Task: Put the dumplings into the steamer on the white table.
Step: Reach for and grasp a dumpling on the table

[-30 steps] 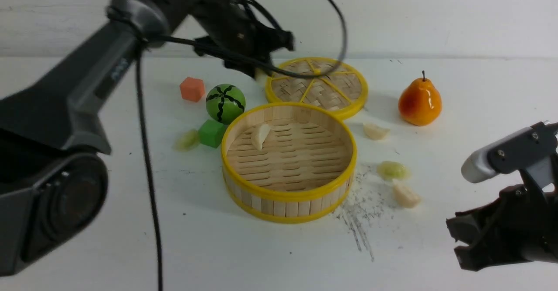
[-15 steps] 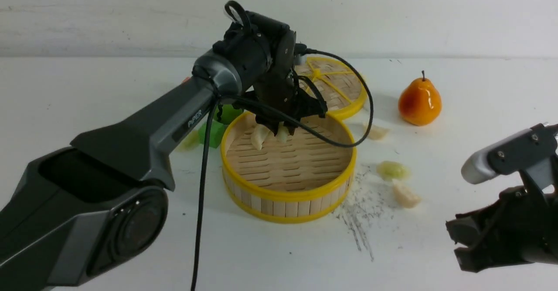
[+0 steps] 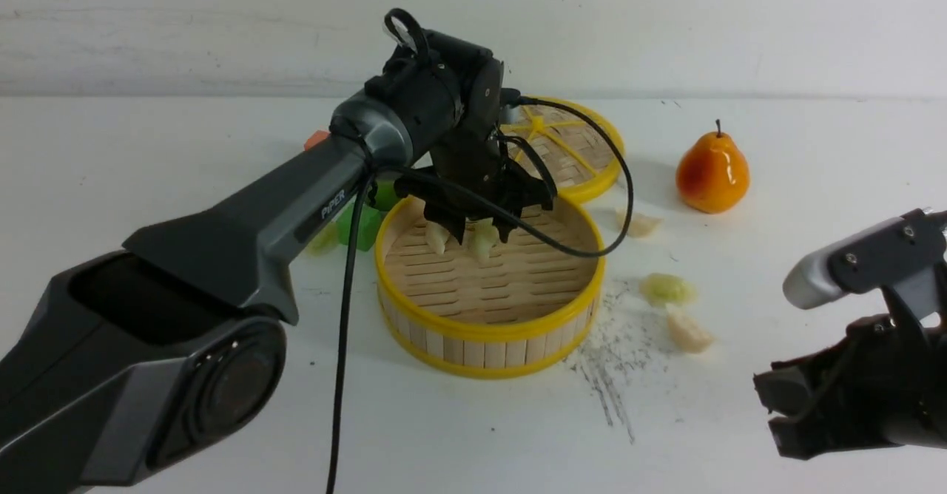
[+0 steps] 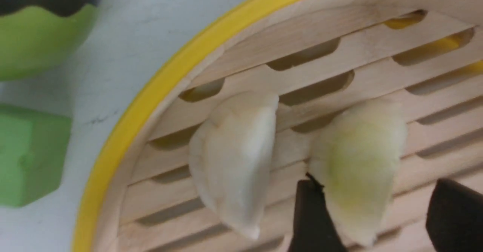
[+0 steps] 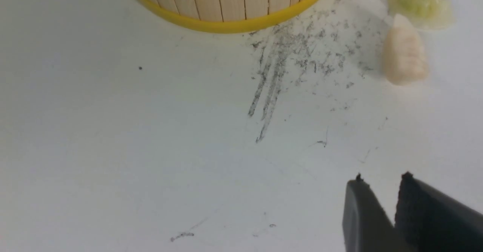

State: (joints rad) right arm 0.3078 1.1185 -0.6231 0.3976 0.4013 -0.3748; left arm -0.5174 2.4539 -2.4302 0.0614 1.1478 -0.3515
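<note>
Dark grey left arm [image 3: 222,235], black cable [image 3: 342,316] (lettering apparently "PiPER").

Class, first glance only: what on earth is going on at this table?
The left pincer stands open around a pale green dumpling inside the steamer, beside a cream dumpling already there. Four more dumplings lie outside on the white table. The right pincer hangs near two of them, almost closed and empty.

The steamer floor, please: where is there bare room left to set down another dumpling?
The steamer floor is bare along its near wall and across its right side. The far left is crowded: the white dumpling and the green dumpling lie side by side there, beneath the left gripper, open around the green one.
</note>
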